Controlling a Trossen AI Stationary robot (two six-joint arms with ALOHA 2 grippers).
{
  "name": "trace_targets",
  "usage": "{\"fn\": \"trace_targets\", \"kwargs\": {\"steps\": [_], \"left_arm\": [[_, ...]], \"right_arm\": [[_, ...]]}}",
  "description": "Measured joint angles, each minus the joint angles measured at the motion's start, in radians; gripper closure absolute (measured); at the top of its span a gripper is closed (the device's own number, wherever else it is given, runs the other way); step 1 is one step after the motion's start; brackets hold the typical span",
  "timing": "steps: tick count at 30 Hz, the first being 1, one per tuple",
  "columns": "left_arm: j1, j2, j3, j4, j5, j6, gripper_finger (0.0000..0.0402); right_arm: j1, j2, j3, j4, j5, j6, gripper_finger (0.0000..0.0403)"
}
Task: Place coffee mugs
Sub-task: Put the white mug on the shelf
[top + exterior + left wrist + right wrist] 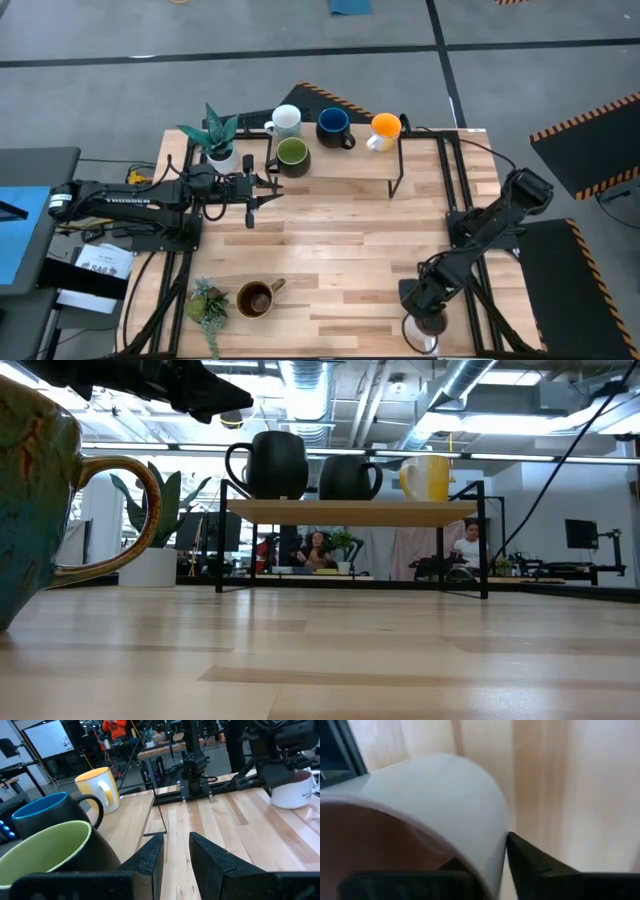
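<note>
A pale pink mug stands upright near the table's front edge, right of the middle, with my right gripper coming down on its rim. The same mug shows under that arm in the left wrist view. On the raised shelf at the back stand the white mug, olive green mug, dark blue mug and orange mug. A brown mug stands at the front left. My left gripper hangs level and nearly closed beside the green mug, holding nothing. My right gripper straddles the pink mug's wall at the rim, one finger outside against the wall and the other inside the cup. The fingers come from above, slanting steeply down. The mug stands upright with its base on the table.
A leafy plant in a white pot stands left of the shelf. A small plant lies beside the brown mug. The shelf's black frame rises at the back. Bare wood lies across the table's middle. People sit in the room behind.
</note>
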Motion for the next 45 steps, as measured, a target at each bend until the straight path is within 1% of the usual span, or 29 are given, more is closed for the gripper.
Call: {"fn": "trace_targets", "kwargs": {"steps": [3,6,8,11,14,17,20,24,28,32,36,39,45], "left_arm": [[0.000,0.000,0.000,0.000,0.000,-0.001,0.0323],[0.000,0.000,0.000,0.000,0.000,-0.022,0.0323],[0.000,0.000,0.000,0.000,0.000,-0.033,0.0323],[0.000,0.000,0.000,0.000,0.000,-0.047,0.0323],[0.000,0.000,0.000,-0.001,0.000,-0.061,0.0323],[0.000,0.000,0.000,-0.002,0.000,-0.064,0.0323],[0.000,0.000,0.000,-0.006,0.000,-0.079,0.0323],[0.000,0.000,0.000,-0.014,0.007,-0.097,0.0323],[0.000,0.000,0.000,-0.030,0.007,-0.114,0.0323],[0.000,0.000,0.000,-0.028,0.008,-0.116,0.0323],[0.000,0.000,0.000,-0.028,0.008,-0.116,0.0323],[0.000,0.000,0.000,-0.024,0.008,-0.116,0.0323],[-0.001,0.000,0.000,-0.021,0.008,-0.116,0.0323]], "right_arm": [[-0.040,-0.050,-0.003,-0.021,-0.015,-0.024,0.0363],[-0.104,-0.127,0.000,-0.020,-0.022,-0.063,0.0363],[-0.164,-0.178,0.021,-0.055,-0.013,-0.118,0.0363],[-0.276,-0.230,0.110,-0.129,0.056,-0.255,0.0363],[-0.413,-0.237,0.240,-0.174,0.153,-0.416,0.0363],[-0.551,-0.192,0.394,-0.178,0.253,-0.532,0.0363],[-0.679,-0.118,0.551,-0.228,0.348,-0.548,0.0363],[-0.819,-0.009,0.727,-0.300,0.374,-0.569,0.0363],[-0.912,0.092,0.843,-0.385,0.376,-0.575,0.0363],[-0.972,0.170,0.901,-0.419,0.380,-0.572,0.0363],[-1.019,0.223,0.923,-0.442,0.384,-0.564,0.0358],[-1.044,0.242,0.927,-0.470,0.406,-0.564,0.0358],[-1.081,0.243,0.927,-0.456,0.430,-0.541,0.0358]]}}
